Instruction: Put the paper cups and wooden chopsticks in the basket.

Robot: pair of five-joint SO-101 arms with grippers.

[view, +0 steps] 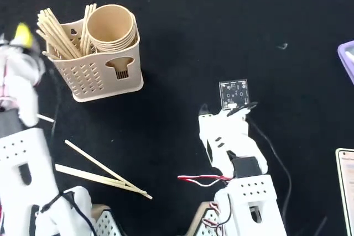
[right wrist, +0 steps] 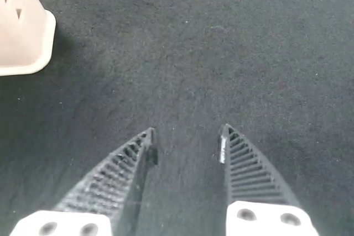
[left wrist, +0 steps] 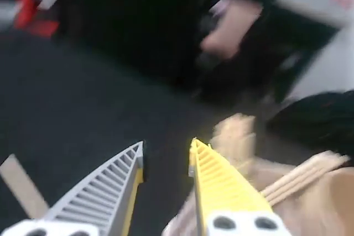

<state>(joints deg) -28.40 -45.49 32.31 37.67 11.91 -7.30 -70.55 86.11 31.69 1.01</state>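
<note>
Overhead, the basket (view: 99,75) stood at the far left of the black table (view: 182,42), with a stack of paper cups (view: 110,26) nested in its right compartment and a bundle of wooden chopsticks (view: 58,34) leaning out of its left one. A few loose chopsticks (view: 102,175) lay flat on the cloth nearer the arms, crossing at a shallow angle, well apart from the basket. The left arm (view: 19,158) rose along the left edge, its yellow-tipped end just beside the basket's left side. The right gripper (view: 227,110) sat near the middle of the table, just beside a small square board (view: 233,94). From the left wrist, the left gripper (left wrist: 166,147) had its grey and yellow fingers spread with nothing between them, the blurred basket and its chopsticks close by the yellow finger. From the right wrist, the right gripper's fingers were likewise parted over bare cloth, holding nothing, with a corner of the basket farther off.
</note>
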